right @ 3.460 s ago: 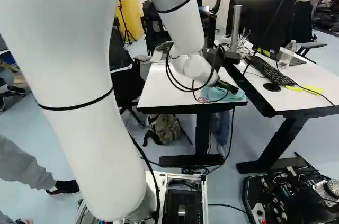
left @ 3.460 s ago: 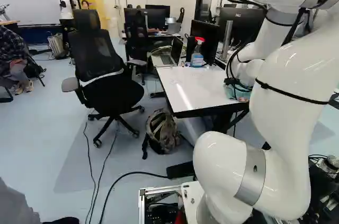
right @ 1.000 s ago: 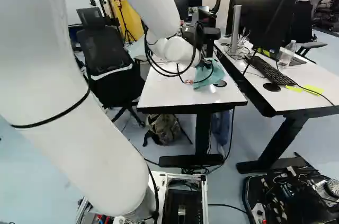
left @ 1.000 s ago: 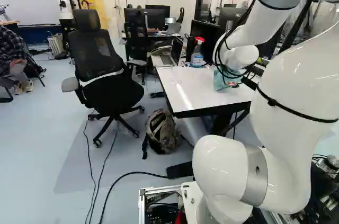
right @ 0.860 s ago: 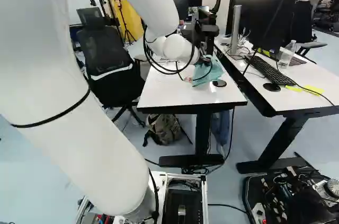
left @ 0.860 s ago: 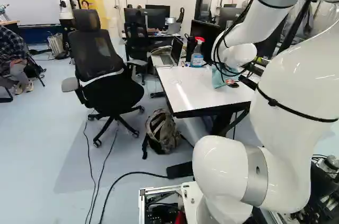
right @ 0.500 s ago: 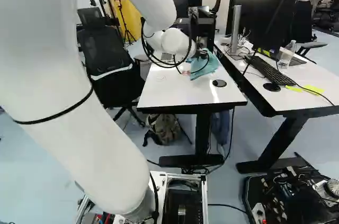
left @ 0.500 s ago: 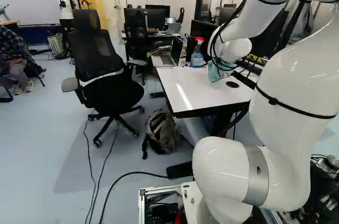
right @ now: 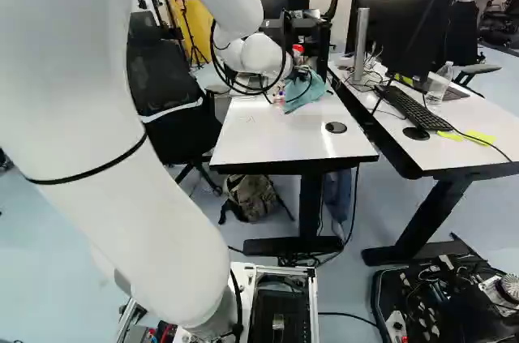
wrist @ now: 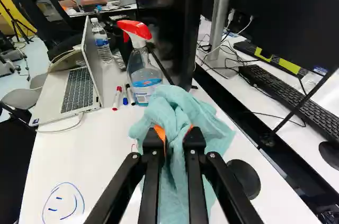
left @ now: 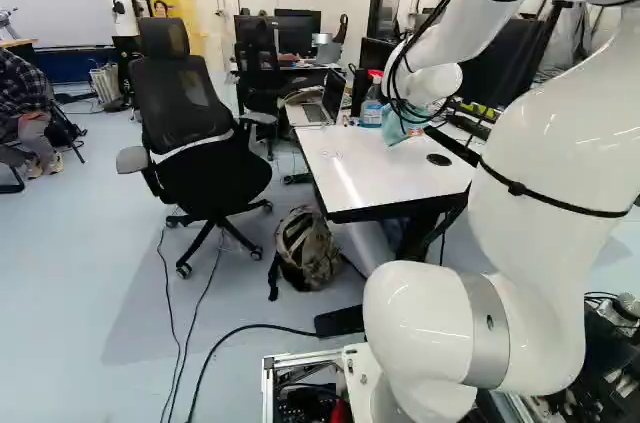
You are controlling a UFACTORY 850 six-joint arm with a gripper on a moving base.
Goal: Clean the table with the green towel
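Note:
In the right base view the gripper (right: 302, 75) shows only in part, at the far end of the white table (right: 280, 139), with the green towel (right: 306, 93) hanging from it. The wrist view has the gripper (wrist: 175, 134) shut on the bunched towel (wrist: 183, 105), cloth pinched between its orange pads and draping to both sides and below the fingers. Whether the lower folds touch the tabletop is hard to tell. A blue smiley face (wrist: 63, 203) is drawn on the table, and a small red mark (wrist: 133, 146) shows beside the towel.
Just beyond the towel stand a spray bottle (wrist: 143, 70) and several markers (wrist: 125, 95). An open laptop (wrist: 79, 83) and a water bottle (wrist: 100, 38) are farther off. A black disc (wrist: 244, 177) lies beside the towel. Monitors and a keyboard (wrist: 296, 102) occupy the neighbouring table.
The arm has carried the towel farther along the table toward the spray bottle, and leftward in both base views. The black disc has come out from behind it. The base has stayed put.

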